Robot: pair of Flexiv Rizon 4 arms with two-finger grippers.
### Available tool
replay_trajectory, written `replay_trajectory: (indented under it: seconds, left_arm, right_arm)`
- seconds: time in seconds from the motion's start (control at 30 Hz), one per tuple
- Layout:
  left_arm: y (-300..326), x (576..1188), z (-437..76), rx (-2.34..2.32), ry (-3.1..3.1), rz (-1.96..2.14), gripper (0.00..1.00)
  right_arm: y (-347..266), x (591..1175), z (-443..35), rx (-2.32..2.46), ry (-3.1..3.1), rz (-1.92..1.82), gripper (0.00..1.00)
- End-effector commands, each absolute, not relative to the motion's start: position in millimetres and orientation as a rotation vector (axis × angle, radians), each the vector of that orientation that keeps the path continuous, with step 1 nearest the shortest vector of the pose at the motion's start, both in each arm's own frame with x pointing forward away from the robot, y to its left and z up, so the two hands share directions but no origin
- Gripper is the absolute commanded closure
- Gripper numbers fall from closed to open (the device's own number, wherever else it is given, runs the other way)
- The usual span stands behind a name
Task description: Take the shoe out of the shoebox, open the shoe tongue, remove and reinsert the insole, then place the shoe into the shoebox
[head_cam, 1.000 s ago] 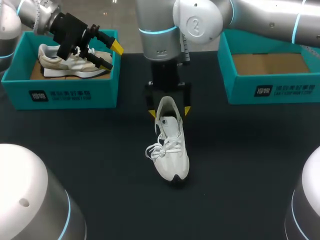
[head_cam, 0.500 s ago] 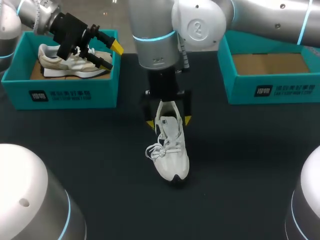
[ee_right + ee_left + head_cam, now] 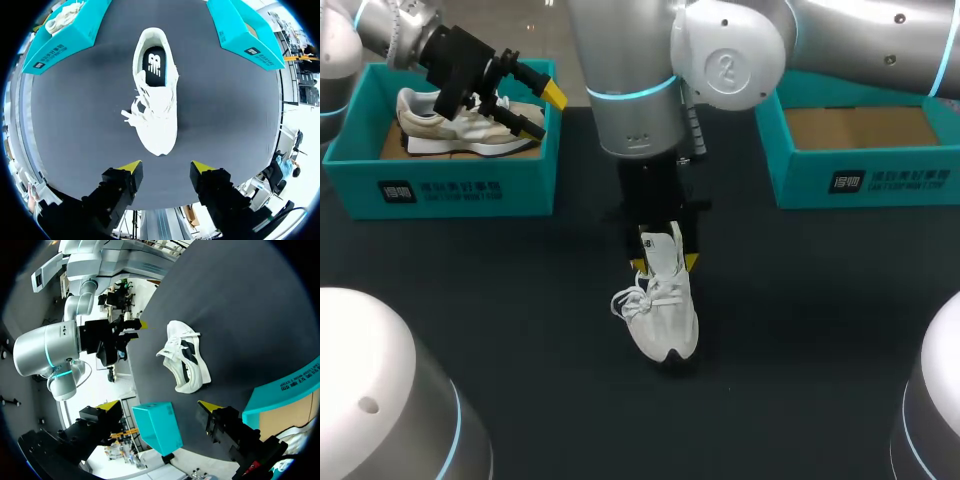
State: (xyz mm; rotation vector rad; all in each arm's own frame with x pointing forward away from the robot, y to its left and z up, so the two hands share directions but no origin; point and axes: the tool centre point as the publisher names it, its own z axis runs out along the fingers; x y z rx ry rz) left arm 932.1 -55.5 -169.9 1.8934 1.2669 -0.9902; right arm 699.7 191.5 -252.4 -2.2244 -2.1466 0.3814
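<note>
Currently the white sneaker (image 3: 665, 305) stands upright on the dark table (image 3: 520, 300), out of any box, between the two teal boxes, with its toe toward the robot. The right gripper (image 3: 665, 263) hangs over its heel end with fingers spread and nothing held. The right wrist view shows no contact yet. Height above the shoe can't be judged.

The black insole (image 3: 154, 62) shows through the collar. The tongue (image 3: 159, 92) sits flat under tied laces (image 3: 134, 112), so opening the tongue looks like the step in hand.

Tips:
- Pinch only the tongue's top edge. Keep the tips clear of the bow trailing off one side.
- With the laces tied, expect little travel. Pull toward the toe rather than straight up.
- The shoe probably weighs little and will likely lift or skid unless it is pinned.
- The left gripper (image 3: 545, 112) is well apart, open over the beige sneaker (image 3: 460, 125) in the left shoebox (image 3: 440, 190), so there is no brace.
- Stay off the insole until the tongue is clear.

The empty shoebox (image 3: 860, 185) on the right looks like the drop-off.
</note>
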Motion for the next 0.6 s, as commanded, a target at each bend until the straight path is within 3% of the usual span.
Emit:
replay_trajectory:
  seconds: [0.03, 0.6]
  left_arm:
    - [-55, 932, -169, 1.897, 1.268, -0.988, 0.0]
    - [-55, 932, -169, 1.897, 1.268, -0.988, 0.0]
  right_arm:
    - [189, 693, -252, -2.215, -2.173, 0.36, 1.0]
    - [185, 724, -282, -2.253, -2.177, 0.303, 1.0]
